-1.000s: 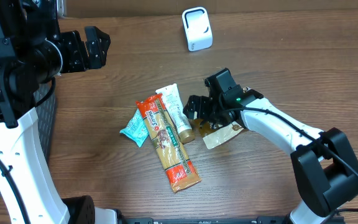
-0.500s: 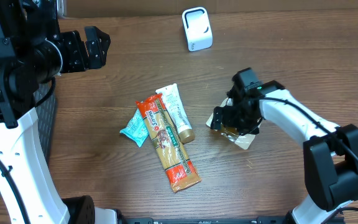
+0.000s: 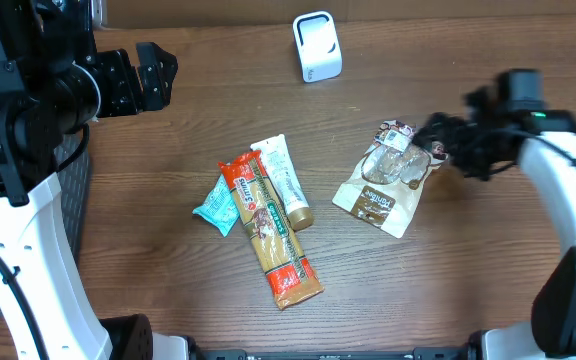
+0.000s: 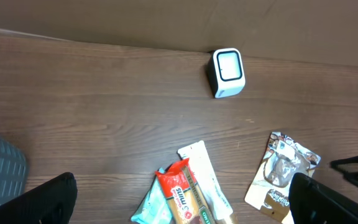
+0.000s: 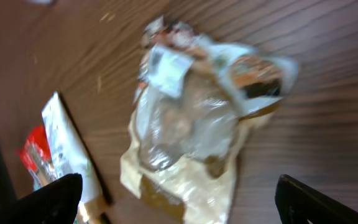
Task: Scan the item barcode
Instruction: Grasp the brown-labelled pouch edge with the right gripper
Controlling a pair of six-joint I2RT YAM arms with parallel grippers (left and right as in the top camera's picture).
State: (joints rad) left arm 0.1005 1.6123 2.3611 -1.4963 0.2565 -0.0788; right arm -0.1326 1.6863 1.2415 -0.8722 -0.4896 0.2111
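Overhead, I see the snack bag lying flat on the wooden table, right of centre, with its clear window and a white label facing up. The print is too small for me to pick out a barcode.

My right gripper hangs just beside the bag's far right corner, jaws spread wide with nothing between them. Blur keeps me from saying whether a fingertip touches the wrapper. On the right wrist camera both fingers sit at the lower corners of the frame, and the bag lies loose on the wood below.

The white scanner stands near the far edge, well apart from the bag. Left of the bag, a white tube, a long orange bar wrapper and a teal packet lie bunched together, touching.

My left gripper is up at the far left, also wide open and holding nothing.
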